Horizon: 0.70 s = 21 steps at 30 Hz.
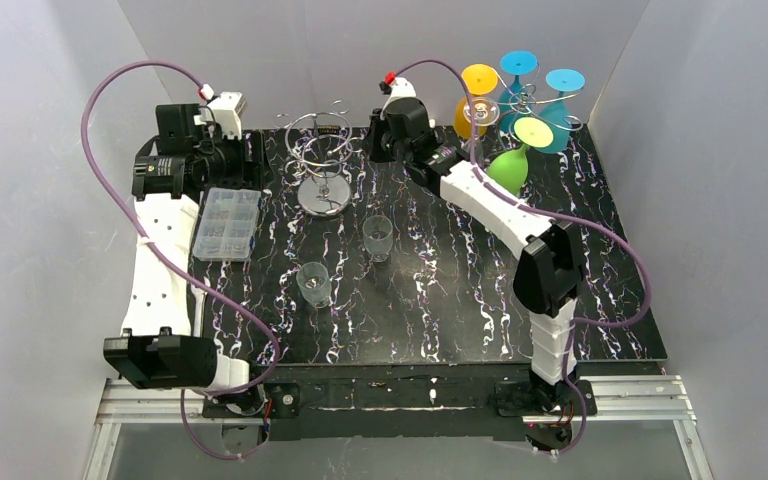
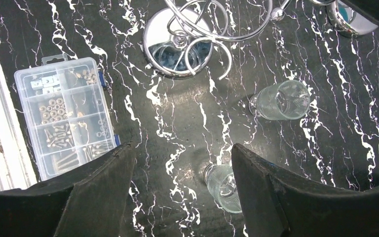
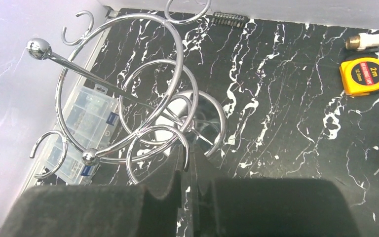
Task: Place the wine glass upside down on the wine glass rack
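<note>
Two clear wine glasses stand upright on the black marbled table: the near one and the far one. The chrome wine glass rack stands at the back and holds no glass. My left gripper is open and empty, high over the table left of the rack; the near glass shows beside its right finger. My right gripper is shut at the rack's right side. The open end of a ring lies at its fingertips; I cannot tell if it is pinched.
A clear parts organizer lies left of the glasses. A second rack with coloured glasses hung upside down stands at the back right. A yellow tape measure lies at the back. Grey walls close three sides.
</note>
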Tool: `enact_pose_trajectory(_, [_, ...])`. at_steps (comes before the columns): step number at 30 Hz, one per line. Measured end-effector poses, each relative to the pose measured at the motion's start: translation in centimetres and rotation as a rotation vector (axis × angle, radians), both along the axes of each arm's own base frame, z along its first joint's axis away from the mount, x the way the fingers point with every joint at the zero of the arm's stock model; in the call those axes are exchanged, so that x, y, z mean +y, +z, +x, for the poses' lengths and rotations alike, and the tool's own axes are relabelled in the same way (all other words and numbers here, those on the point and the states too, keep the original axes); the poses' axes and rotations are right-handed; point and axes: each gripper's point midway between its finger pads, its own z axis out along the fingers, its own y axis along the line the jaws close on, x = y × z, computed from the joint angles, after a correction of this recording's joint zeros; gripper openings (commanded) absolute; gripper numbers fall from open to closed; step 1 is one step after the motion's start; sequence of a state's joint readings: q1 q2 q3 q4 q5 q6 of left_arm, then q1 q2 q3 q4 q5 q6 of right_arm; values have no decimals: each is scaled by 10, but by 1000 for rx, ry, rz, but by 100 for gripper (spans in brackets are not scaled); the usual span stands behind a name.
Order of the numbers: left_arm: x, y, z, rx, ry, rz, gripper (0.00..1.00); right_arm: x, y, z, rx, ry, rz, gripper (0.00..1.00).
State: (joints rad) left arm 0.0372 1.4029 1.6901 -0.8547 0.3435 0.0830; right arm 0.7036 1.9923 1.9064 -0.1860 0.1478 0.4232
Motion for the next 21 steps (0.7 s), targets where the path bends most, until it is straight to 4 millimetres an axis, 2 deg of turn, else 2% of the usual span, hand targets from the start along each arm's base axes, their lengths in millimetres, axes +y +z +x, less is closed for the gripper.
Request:
enact_pose_trajectory(5, [1, 9, -16, -19, -9, 16, 71, -16, 1, -16, 21, -18, -20, 1])
enact_pose_trajectory(11, [0, 18, -36, -53, -15, 24, 72, -48, 1, -44, 45, -53, -60, 1])
enact_pose_trajectory(15, [0, 16, -45, -56, -20, 30, 72, -74, -2, -67, 52, -79, -82, 1])
enact_pose_trajectory(21, [-1, 12, -51, -46, -28, 28, 72, -102, -3, -91, 53, -109, -99, 1])
